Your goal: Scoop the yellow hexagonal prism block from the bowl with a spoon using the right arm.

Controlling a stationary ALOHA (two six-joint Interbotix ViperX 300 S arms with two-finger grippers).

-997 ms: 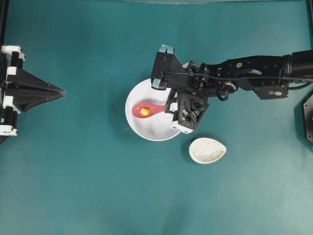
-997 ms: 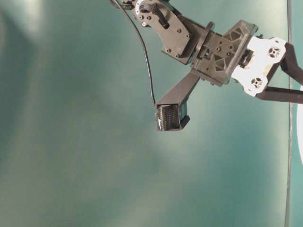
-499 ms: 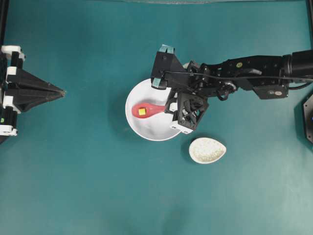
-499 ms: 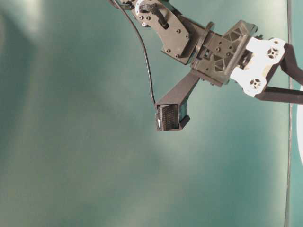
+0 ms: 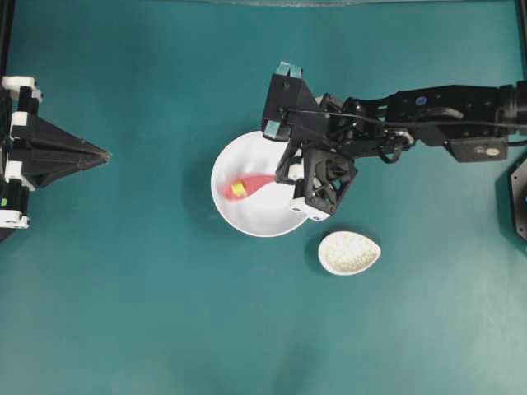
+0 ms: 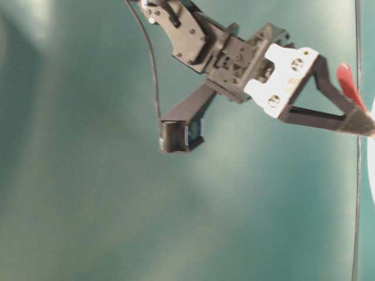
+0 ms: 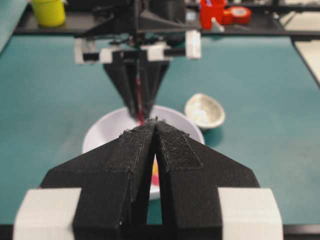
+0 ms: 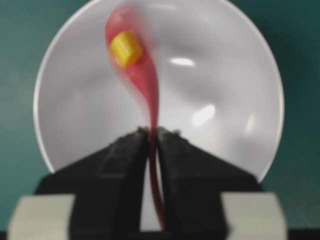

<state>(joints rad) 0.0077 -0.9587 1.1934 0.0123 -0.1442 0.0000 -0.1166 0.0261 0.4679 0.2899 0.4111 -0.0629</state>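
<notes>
The white bowl [image 5: 247,220] stands mid-table. My right gripper [image 5: 284,176] is shut on the handle of the pink-red spoon [image 5: 249,184], which reaches left over the bowl, blurred by motion. The yellow hexagonal prism block [image 5: 238,188] lies in the spoon's scoop. The right wrist view shows the block [image 8: 125,48] in the spoon [image 8: 145,82], the handle pinched between the right gripper [image 8: 153,131] jaws, over the bowl [image 8: 225,75]. In the table-level view the handle end [image 6: 347,82] sticks out behind the gripper [image 6: 366,125]. My left gripper [image 5: 104,155] rests shut and empty at the left edge, seen again [image 7: 155,122].
A small speckled egg-shaped dish [image 5: 349,253] sits just right of and below the bowl, also seen as the dish [image 7: 205,111]. A yellow cup [image 7: 48,11] and a red container [image 7: 212,11] stand on the shelf beyond the table's far edge.
The right gripper has squeezed tighter on the handle and the wrist has shifted and tilted. The spoon now moves with the block in it; its handle end has come into the table-level view.
</notes>
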